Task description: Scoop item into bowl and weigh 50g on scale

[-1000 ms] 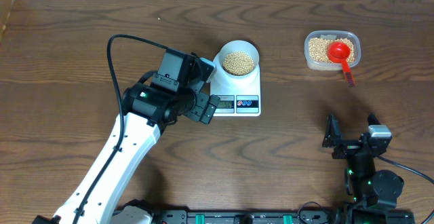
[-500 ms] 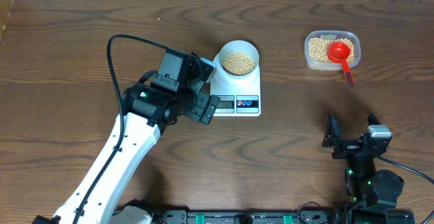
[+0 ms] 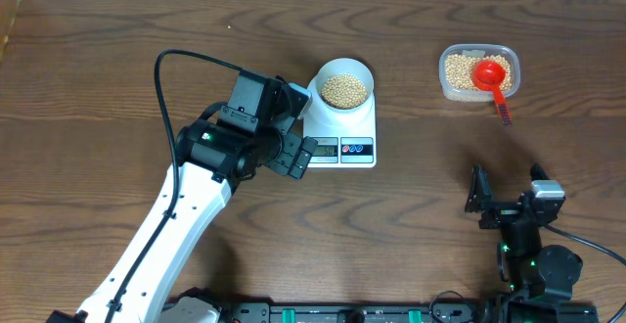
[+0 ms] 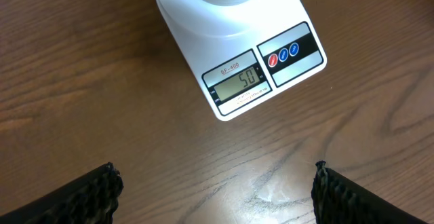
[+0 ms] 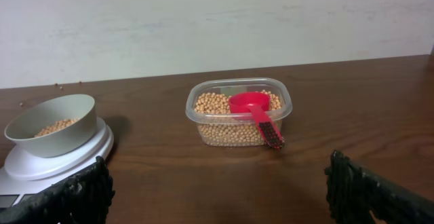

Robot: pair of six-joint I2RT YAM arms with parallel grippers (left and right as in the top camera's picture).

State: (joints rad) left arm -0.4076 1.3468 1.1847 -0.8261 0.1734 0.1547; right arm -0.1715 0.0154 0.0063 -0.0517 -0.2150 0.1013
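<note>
We see bowl [image 3: 322,76] of beans [image 3: 344,90] on scale [image 3: 366,123], upper centre of overhead frame; display [image 4: 244,80] reads 50. Jaws spread wide, empty: left gripper [image 4: 217,187], right gripper [image 5: 217,193].

The left tool [image 3: 296,130] hangs just beside the left edge of the scale [image 3: 354,125] with its jaws wide apart, closing off that side. The bowl [image 3: 343,66] fills the scale's far half, and its mouth is open from above. A broad strip of bare worktop [image 3: 411,196] runs between the scale and the tub [image 3: 443,76] at the right. A red scoop [image 3: 491,74] lies in the tub, its handle sticking out over the near rim. Bare wood separates the tub from the right tool [image 3: 509,191], whose jaws are also spread.
</note>
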